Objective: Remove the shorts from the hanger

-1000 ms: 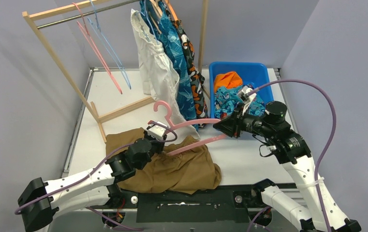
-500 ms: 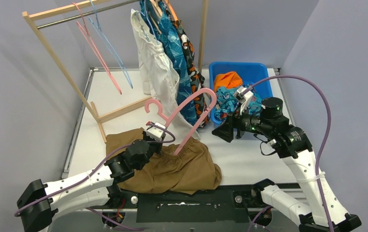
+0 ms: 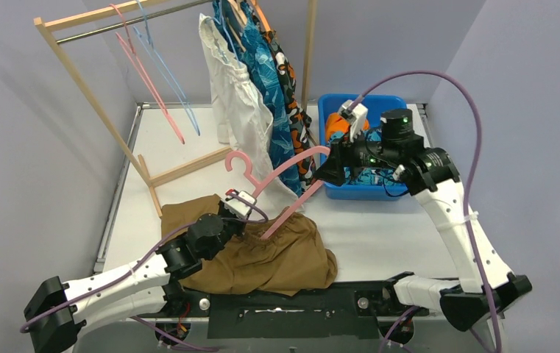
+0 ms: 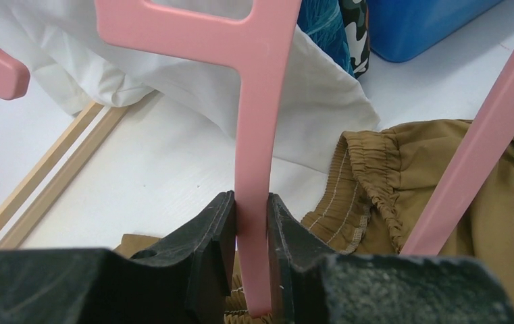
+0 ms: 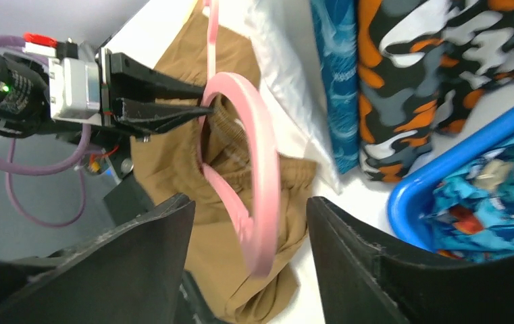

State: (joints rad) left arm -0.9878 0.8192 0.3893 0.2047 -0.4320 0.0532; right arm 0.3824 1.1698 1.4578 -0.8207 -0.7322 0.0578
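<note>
Since a second ago the right gripper (image 3: 324, 175) has let go of the pink hanger (image 4: 252, 169) and lifted back toward the blue bin (image 3: 365, 193), and the hanger has swung from lying flat to standing steeply. Its fingers now stand wide apart with the hanger's curved end just in front of them, untouched. The left gripper (image 4: 250, 216) is clamped on one of the hanger's arms, near its end.

The brown shorts (image 3: 269, 261) lie crumpled on the table at the near edge, partly under the left arm, so this pair looks to be in the final step of coming free. Next, the hanger probably needs lifting clear of the waistband and setting aside.

Whether the hanger's lower arm is threaded through the elastic waistband or merely resting against it is hard to make out. White shorts (image 3: 236, 95), blue patterned shorts (image 3: 273, 110) and camouflage shorts (image 3: 291, 81) hang on the wooden rack (image 3: 89, 95), their hangers mostly cut off at the top
</note>
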